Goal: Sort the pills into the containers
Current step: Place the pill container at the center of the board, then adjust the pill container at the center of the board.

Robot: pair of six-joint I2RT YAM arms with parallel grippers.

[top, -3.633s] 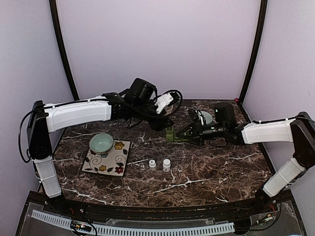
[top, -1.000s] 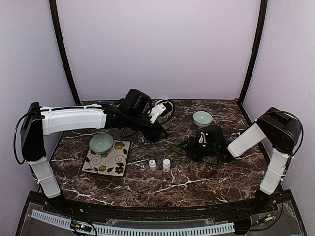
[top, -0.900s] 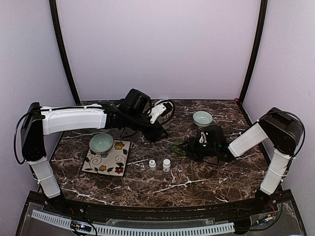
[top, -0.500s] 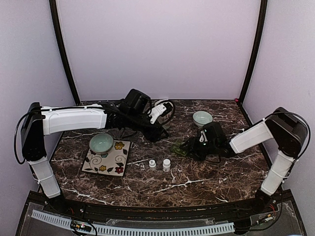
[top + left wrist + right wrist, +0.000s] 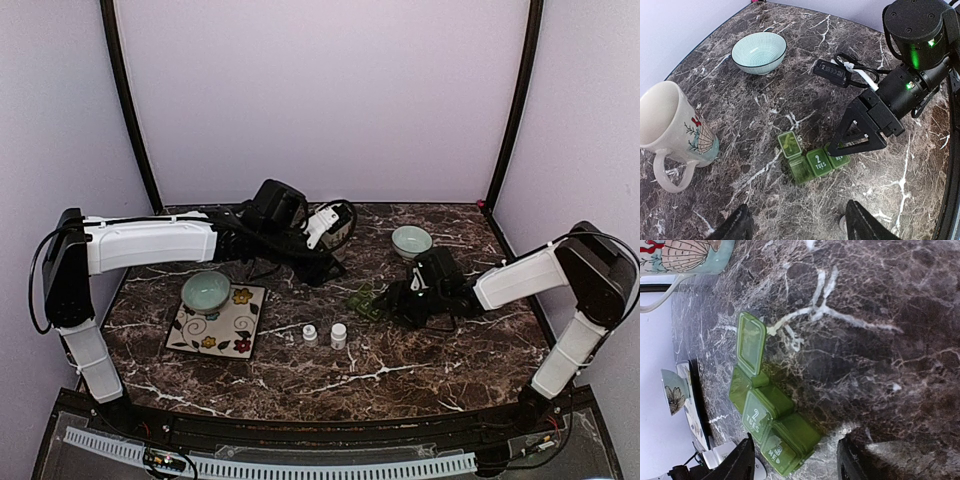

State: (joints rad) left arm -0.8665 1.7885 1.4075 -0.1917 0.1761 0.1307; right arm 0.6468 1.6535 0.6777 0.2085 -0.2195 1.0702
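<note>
Dark marbled bench (image 5: 450, 360), lilac walls closing it in on three sides.

Right pincer (image 5: 795, 460): the jaws are standing apart, straddling the near end of the pill box (image 5: 767, 415). In the wrist view one finger is lying close against a box corner while a gap is showing on the other side, so you are not clamping anything.

Left pincer (image 5: 797, 227): the jaws are standing wide apart with nothing between them, hovering over the bench just short of the box.

Pill box: it is lying flat at mid-bench, between the two pincers. The compartment farthest from the right pincer is standing with its lid (image 5: 790, 144) flipped up. The cells marked TUES and WED are sitting shut. Whether the open cell is holding anything cannot be told.

Outward: a mug (image 5: 675, 125) is standing upright near the open-lid end, apart from the box, and a teal bowl (image 5: 759, 51) is sitting farther off. Two small white bottles (image 5: 339, 335) are standing toward the near edge. A second bowl (image 5: 205, 290) is resting on a flowered plate (image 5: 235, 335) at the left.

Handling, as a judgement: you are dealing with a light, stiff, smooth plastic strip, likely to skid on polished stone when a lid is pried. The thin hinges look like the weak point. Try pinching across the short sides of a shut cell, low on the body, leaving the lid tabs free for the other pincer.
</note>
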